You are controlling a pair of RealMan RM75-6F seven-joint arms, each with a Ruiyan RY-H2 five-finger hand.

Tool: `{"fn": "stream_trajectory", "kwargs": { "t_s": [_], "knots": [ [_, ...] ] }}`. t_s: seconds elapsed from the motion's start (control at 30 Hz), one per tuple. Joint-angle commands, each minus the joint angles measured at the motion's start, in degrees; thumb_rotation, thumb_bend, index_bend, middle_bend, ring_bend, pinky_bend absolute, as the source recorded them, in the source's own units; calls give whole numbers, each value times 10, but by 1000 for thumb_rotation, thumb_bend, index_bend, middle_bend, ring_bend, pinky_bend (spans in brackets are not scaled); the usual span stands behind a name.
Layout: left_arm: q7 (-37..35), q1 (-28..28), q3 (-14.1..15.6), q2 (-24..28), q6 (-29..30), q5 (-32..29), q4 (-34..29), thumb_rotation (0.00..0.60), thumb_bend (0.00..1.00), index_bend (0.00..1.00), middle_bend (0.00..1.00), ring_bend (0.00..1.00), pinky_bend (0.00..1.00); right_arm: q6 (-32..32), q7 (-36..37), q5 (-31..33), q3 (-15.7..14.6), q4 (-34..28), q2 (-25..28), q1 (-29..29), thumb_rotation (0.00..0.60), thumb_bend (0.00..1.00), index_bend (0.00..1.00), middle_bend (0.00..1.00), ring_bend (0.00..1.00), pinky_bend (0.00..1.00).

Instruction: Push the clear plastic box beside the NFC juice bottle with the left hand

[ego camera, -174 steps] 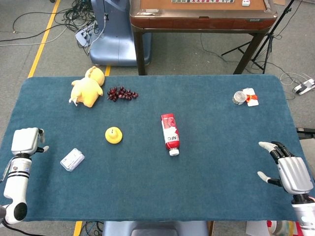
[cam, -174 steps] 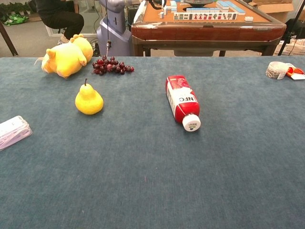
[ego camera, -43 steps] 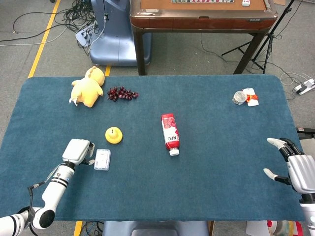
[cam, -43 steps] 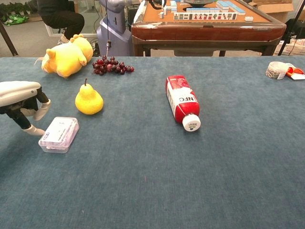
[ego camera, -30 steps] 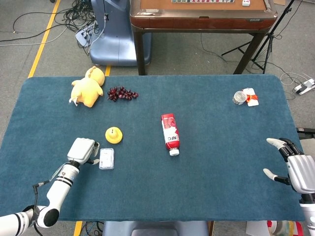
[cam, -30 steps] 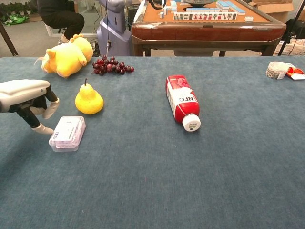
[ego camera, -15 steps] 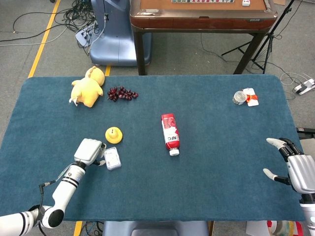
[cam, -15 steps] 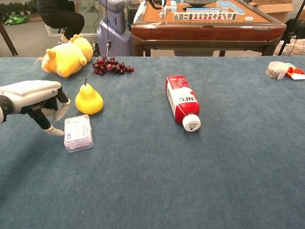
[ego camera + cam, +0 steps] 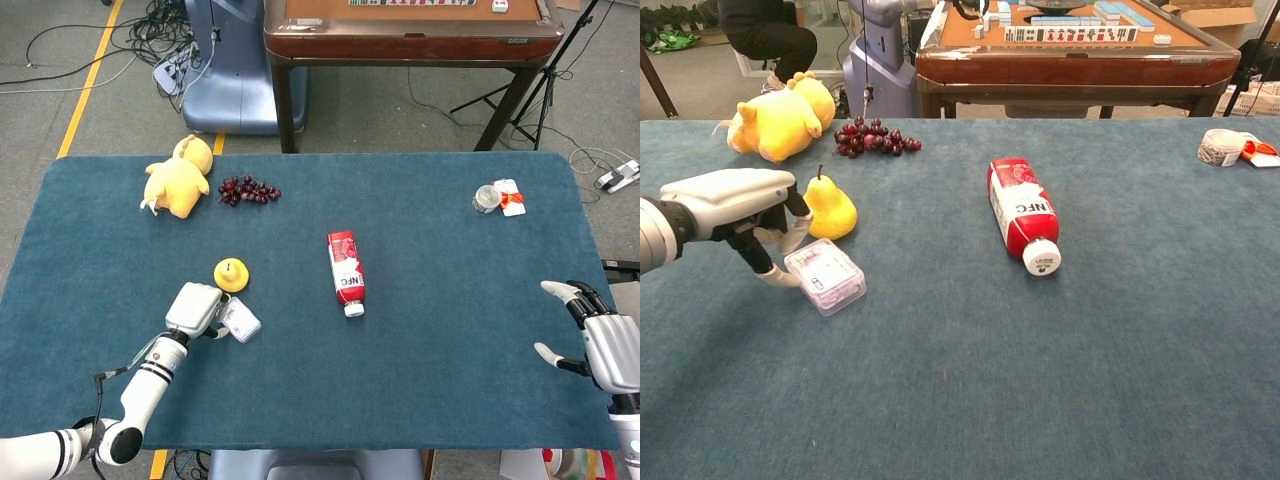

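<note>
The clear plastic box (image 9: 242,320) (image 9: 825,276) lies flat on the blue table, turned at an angle, just below the yellow pear. My left hand (image 9: 196,309) (image 9: 740,215) sits right at its left side, fingers curled down and touching the box's edge. The red NFC juice bottle (image 9: 345,272) (image 9: 1024,221) lies on its side mid-table, white cap toward me, well to the right of the box. My right hand (image 9: 598,345) hovers above the table near its right edge, fingers spread, holding nothing; the chest view does not show it.
A yellow pear (image 9: 231,275) (image 9: 828,207) stands just behind the box and left hand. A yellow plush toy (image 9: 178,179) (image 9: 780,120) and dark grapes (image 9: 248,190) (image 9: 874,138) lie far left. A tape roll (image 9: 487,198) (image 9: 1219,146) sits far right.
My left hand has slid right across the table, pushing the box along with it. The box has rotated and now lies below the pear, nearer the bottle. The right hand stayed put.
</note>
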Motion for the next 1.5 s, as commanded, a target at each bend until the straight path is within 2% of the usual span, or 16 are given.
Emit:
{"fn": "stream_trajectory", "kwargs": {
  "t_s": [0.03, 0.2, 0.57, 1.13, 1.5],
  "knots": [
    [4, -1, 2, -1, 3, 2, -8, 600, 0, 759, 1000, 1000, 1000, 0, 0, 0, 0, 0, 0, 0, 600, 14, 228, 269, 162, 486],
    [11, 4, 8, 5, 16, 6, -16, 600, 0, 759, 1000, 1000, 1000, -1, -1, -2, -1, 0, 0, 1, 600, 14, 228, 269, 162, 486],
    [5, 16, 9, 31, 23, -11, 18, 600, 0, 759, 1000, 1000, 1000, -2, -3, -3, -2, 0, -2, 1, 600, 14, 228, 269, 162, 486],
    [7, 2, -11, 10, 10, -32, 75, 600, 0, 760, 1000, 1000, 1000, -12, -9, 3, -4, 0, -6, 4, 600, 14, 228, 269, 162, 486],
    [11, -11, -18, -9, 3, -36, 62, 600, 0, 761, 1000, 1000, 1000, -16, -10, 5, -4, 0, -7, 5, 600, 14, 228, 269, 162, 486]
  ]
}}
